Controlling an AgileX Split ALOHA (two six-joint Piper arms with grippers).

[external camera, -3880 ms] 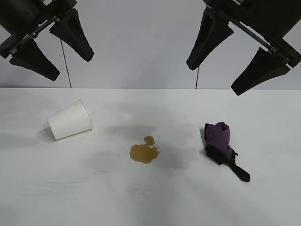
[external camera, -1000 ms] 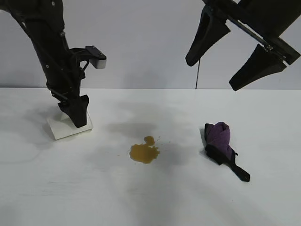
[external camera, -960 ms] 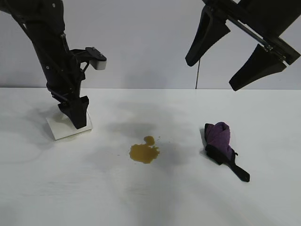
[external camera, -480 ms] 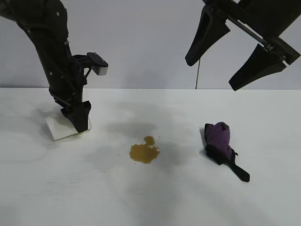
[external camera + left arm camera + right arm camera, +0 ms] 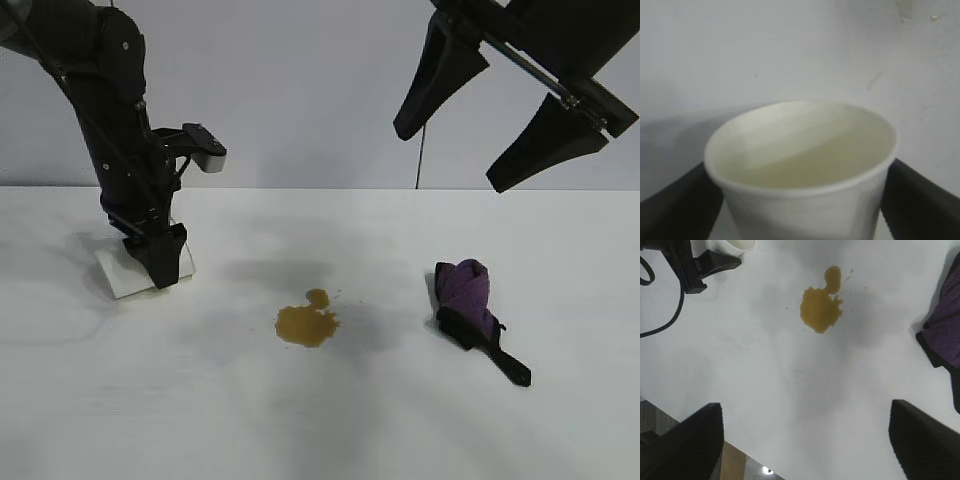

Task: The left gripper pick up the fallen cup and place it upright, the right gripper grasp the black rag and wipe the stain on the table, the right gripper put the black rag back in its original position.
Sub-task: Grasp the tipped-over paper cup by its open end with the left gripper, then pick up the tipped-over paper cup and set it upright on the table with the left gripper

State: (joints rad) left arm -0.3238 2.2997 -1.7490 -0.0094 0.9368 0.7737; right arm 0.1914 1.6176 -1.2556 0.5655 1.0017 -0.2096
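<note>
The white paper cup (image 5: 115, 276) lies on its side at the left of the table (image 5: 320, 420). My left gripper (image 5: 160, 262) has come down over it. In the left wrist view the cup (image 5: 800, 165) fills the space between the two black fingers (image 5: 680, 205), which lie against its sides just below the rim. An amber-brown stain (image 5: 307, 322) marks the middle of the table. The purple, black-edged rag (image 5: 468, 300) lies to the right of it. High above the rag hangs my right gripper (image 5: 450, 155), open and empty, looking down on the stain (image 5: 821, 307) and the rag (image 5: 946, 335).
A grey wall (image 5: 300, 90) stands behind the table. The right wrist view shows the table's edge (image 5: 715, 445) with floor beyond it, and the left arm with its black cable (image 5: 660, 325) beside the cup (image 5: 737, 245).
The left gripper has sunk a little lower over the cup and its fingers have drawn in against the cup's sides. The right arm, the rag and the stain have not moved.
</note>
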